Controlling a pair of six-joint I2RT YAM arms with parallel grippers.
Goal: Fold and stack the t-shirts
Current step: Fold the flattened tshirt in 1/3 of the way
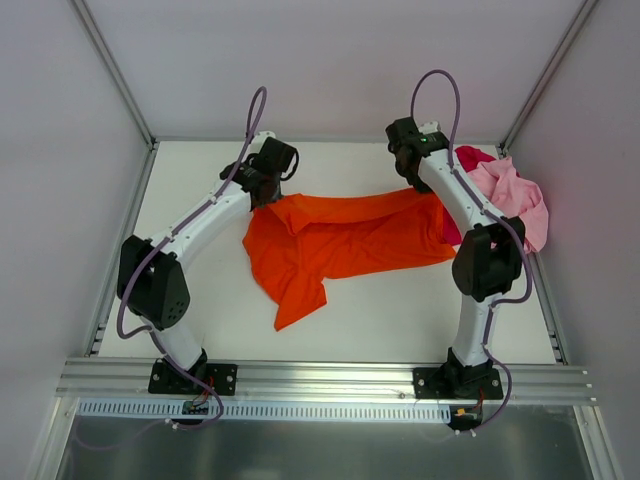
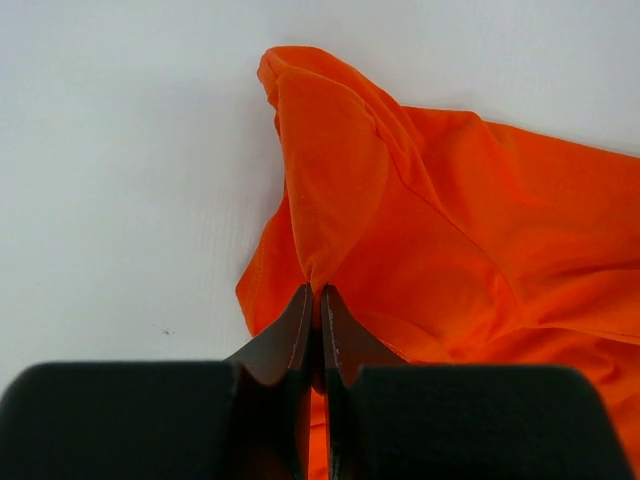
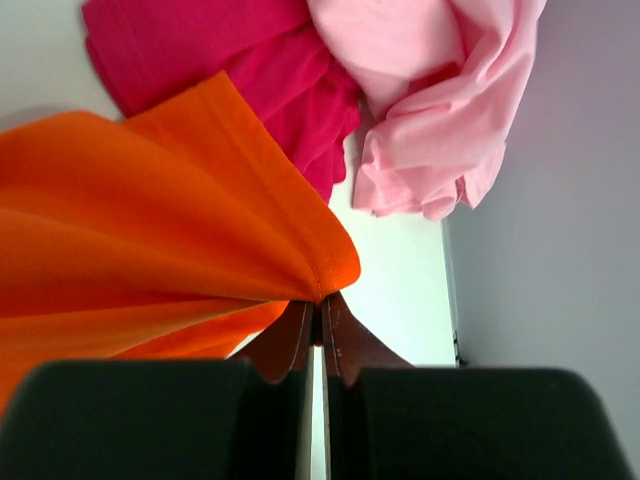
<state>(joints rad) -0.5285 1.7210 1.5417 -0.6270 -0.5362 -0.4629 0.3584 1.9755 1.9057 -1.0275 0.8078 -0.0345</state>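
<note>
- One orange t-shirt (image 1: 350, 238) spans the white table (image 1: 400, 320), its left end clamped tight in the left gripper (image 2: 314, 292).
- Its right end is pinched in the right gripper (image 3: 320, 298), near the pink t-shirt (image 3: 440, 100) and the red t-shirt (image 3: 230, 60).

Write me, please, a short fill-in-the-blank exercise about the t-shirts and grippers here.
The left gripper and right gripper are each shut on the ____.
The pink t-shirt lies bunched beside the ____ wall.
Altogether ____ t-shirts are in view.
Missing: orange t-shirt; right; three.

The orange t-shirt (image 1: 340, 240) lies stretched centrally; pink t-shirt (image 1: 515, 200), red t-shirt (image 1: 472, 157) heaped right.
</note>
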